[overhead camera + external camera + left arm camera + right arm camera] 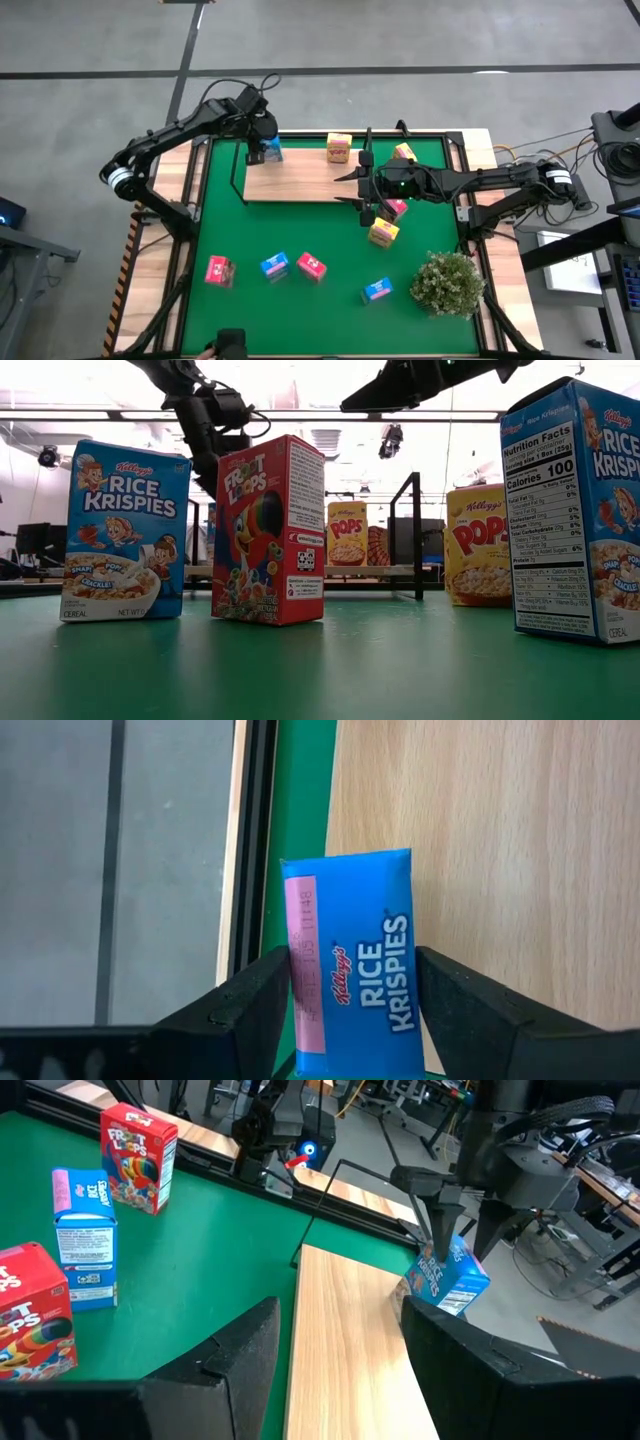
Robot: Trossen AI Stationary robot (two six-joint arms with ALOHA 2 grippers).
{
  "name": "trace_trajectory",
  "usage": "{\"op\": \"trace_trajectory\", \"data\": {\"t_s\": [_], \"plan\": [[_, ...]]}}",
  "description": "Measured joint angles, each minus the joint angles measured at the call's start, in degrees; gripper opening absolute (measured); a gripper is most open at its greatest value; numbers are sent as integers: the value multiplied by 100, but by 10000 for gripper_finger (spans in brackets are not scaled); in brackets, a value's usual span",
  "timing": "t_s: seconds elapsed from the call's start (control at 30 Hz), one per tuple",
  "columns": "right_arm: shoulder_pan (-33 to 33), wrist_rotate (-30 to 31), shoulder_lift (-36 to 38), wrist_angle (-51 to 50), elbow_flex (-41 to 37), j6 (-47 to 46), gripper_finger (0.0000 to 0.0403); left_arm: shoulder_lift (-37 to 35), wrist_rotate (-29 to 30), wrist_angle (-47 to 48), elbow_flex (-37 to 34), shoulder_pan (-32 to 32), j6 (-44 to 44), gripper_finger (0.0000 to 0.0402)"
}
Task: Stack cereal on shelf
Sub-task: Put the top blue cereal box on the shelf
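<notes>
I saw the left arm reach across to the shelf's [300, 185] far left corner, its left gripper [350, 1010] pointing down over a blue cereal box [352, 970]. The fingers [250, 1010] stood just off the box's sides, so I could not tell whether they still gripped it. The right gripper [335, 1360] hovered open over the shelf's right end.
</notes>
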State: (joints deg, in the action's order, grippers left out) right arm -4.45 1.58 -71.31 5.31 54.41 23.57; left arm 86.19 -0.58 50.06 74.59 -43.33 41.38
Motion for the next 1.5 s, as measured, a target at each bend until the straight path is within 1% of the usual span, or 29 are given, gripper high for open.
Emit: {"op": "trace_trajectory", "data": {"t_s": [0.13, 0.23, 0.37, 0.47, 0.53, 0.63, 0.73, 0.87, 0.93, 1.07, 1.13, 1.3, 1.37, 1.5], "plan": [[0, 2, 0, -3, -4, 0, 201, 0, 6, 40, 35, 0, 11, 197], [0, 2, 0, -1, -4, 0, 201, -1, 13, 126, 209, 0, 11, 197], [0, 0, 0, -1, -4, 2, 201, -2, 11, 562, 638, 16, -67, 197], [0, 0, 0, -1, -4, 2, 201, -4, -4, 895, 1020, 57, -393, 197], [0, 2, 0, -1, -4, 2, 201, -10, -130, 1100, 1254, 85, -571, 197], [0, 1, 0, -1, -6, -23, 201, -35, -510, 1254, 1481, 147, -929, 197], [0, 1, 0, 0, -6, -50, 201, -122, -852, 1292, 1456, 279, -1291, 197], [0, 0, 0, -1, -6, -107, 201, -319, -862, 1294, 1054, 644, -1534, 191], [0, 0, 0, 1, -6, -111, 201, -393, -539, 1204, 754, 865, -1628, 183], [0, 0, 0, 2, -6, -107, 201, -418, 559, 935, 125, 1227, -1707, 162], [0, 0, 0, 4, -6, -109, 201, -398, 911, 816, -188, 1314, -1708, 150], [1, 1, 0, 8, -6, -101, 201, -382, 1359, 382, -811, 1355, -1710, 119], [0, 0, 0, 8, -6, -101, 201, -382, 1500, 180, -945, 1351, -1710, 107], [0, 1, 0, 11, 7, -86, 201, -382, 1519, -129, -1012, 1353, -1711, 87]]}}
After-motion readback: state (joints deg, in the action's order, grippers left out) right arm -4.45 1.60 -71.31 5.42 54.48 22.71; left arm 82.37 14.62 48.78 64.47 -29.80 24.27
